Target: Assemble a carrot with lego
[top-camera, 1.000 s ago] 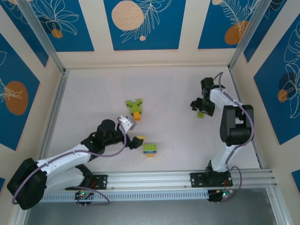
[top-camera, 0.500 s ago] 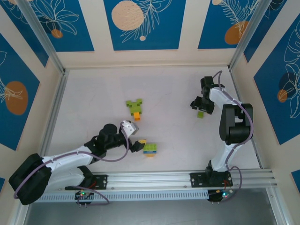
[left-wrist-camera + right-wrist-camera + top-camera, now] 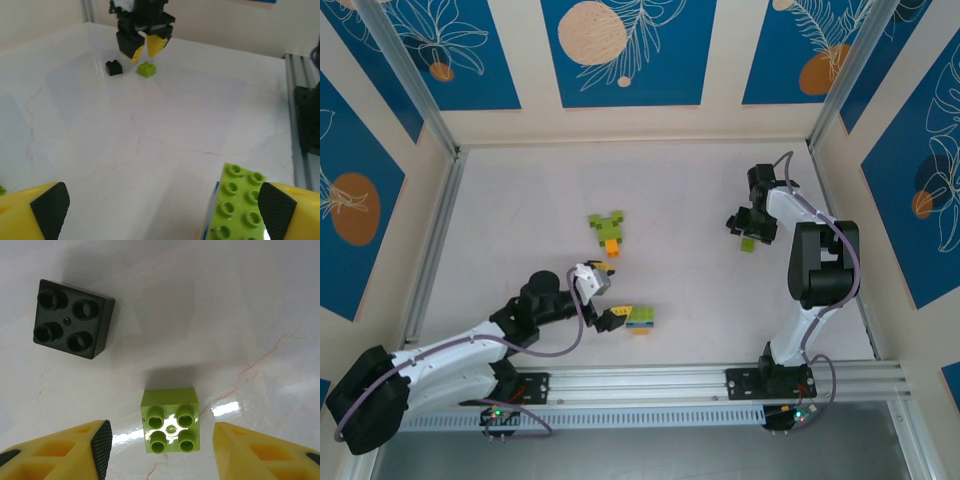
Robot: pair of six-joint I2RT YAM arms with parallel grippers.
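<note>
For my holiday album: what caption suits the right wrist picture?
The right gripper, open, flanks a lime green brick; a black brick sits apart.

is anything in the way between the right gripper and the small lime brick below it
Nothing visible is. The right gripper hangs open above the lime brick, and there is only bare table around the brick. The black brick lies off to one side, apart from the lime brick and outside the gap between the fingers.

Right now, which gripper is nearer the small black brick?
Right. The right gripper hangs open over the lime brick, with the black brick just beside it. The left gripper is far across the table, beside the green-topped stack.
</note>
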